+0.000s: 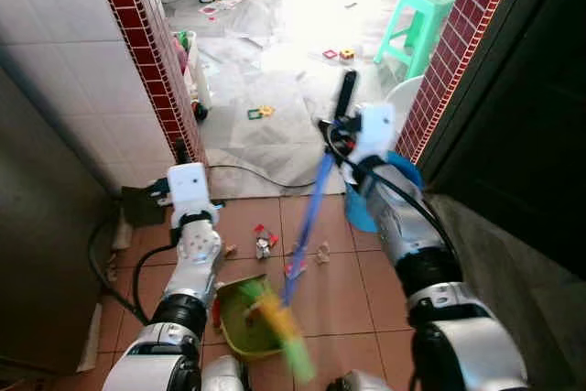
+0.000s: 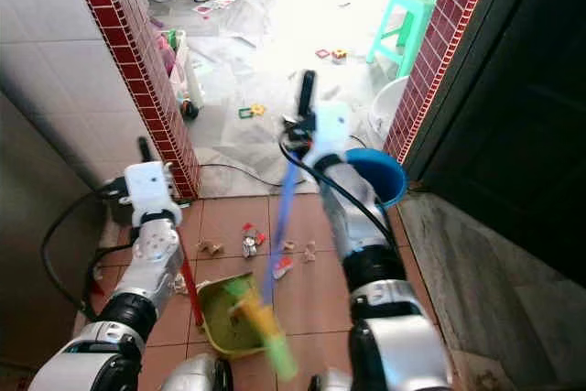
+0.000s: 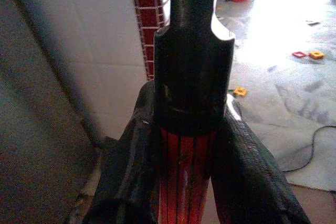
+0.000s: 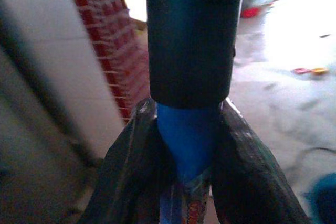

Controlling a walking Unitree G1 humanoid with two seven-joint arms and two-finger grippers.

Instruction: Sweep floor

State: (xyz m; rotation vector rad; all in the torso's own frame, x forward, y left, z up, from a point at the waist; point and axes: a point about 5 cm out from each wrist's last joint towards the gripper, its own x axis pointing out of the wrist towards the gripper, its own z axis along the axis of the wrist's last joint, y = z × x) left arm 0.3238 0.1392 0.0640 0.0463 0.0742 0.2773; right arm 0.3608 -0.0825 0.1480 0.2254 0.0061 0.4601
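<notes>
A green dustpan [image 1: 240,325] rests on the brown tiles between my arms, on a red handle [image 3: 184,182] with a black cap. My left gripper [image 3: 186,148] is shut on that handle, low beside the brick pillar [image 1: 151,52]. My right gripper [image 4: 186,150] is shut on the blue broom handle [image 1: 309,217], just below its black top [image 1: 345,93]. The broom slants down to its green and yellow head [image 1: 286,341], which is blurred at the dustpan's mouth. Small scraps [image 1: 264,241] lie on the tiles in front of the pan.
A blue bucket [image 2: 383,177] stands by the right brick pillar [image 1: 453,52], with a dark door [image 1: 531,107] beyond it. A black cable [image 1: 261,177] crosses the threshold. Toys [image 1: 259,113] and a green stool [image 1: 423,23] stand on the pale floor ahead.
</notes>
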